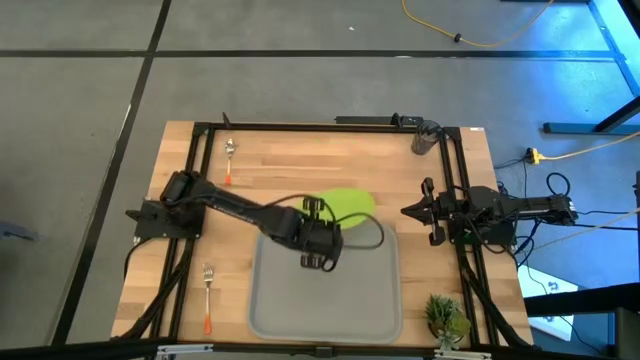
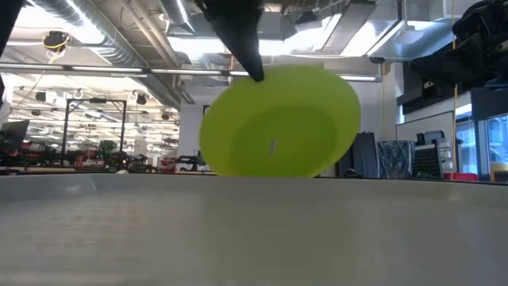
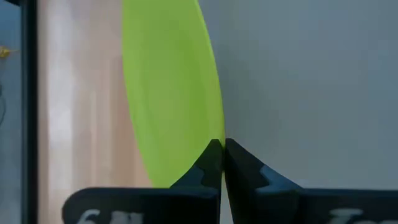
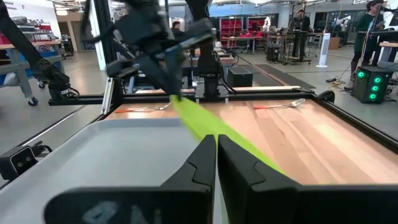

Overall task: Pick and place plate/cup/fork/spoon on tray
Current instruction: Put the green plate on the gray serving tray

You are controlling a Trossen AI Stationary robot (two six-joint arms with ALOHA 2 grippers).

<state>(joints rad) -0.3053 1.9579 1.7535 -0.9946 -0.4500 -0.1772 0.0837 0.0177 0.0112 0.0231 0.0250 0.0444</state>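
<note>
The lime-green plate [image 1: 350, 204] is tilted over the far edge of the light-grey tray [image 1: 325, 300], its near rim raised. My left gripper [image 1: 316, 212] is shut on that rim. In the low view the plate [image 2: 278, 123] faces the camera, and the tray's rim hides its bottom edge. My right gripper [image 4: 216, 146] is shut and empty at the table's right side [image 1: 412, 210]. The dark cup [image 1: 425, 137] stands at the far right. The spoon [image 1: 230, 160] lies at the far left and the fork [image 1: 207, 292] at the near left, both flat on the table. My left gripper pinches the plate's raised near rim [image 3: 214, 138] between its two fingers, one on each face. The fingers [image 2: 252, 63] come slanting down from above and from the table's left. The plate slopes down toward the table's far side. Whether its low edge touches anything, I cannot tell.
A small green plant [image 1: 445, 318] stands at the near right corner. A black frame [image 1: 300, 127] runs around the wooden table top. My right arm [image 1: 500, 210] lies along the right side.
</note>
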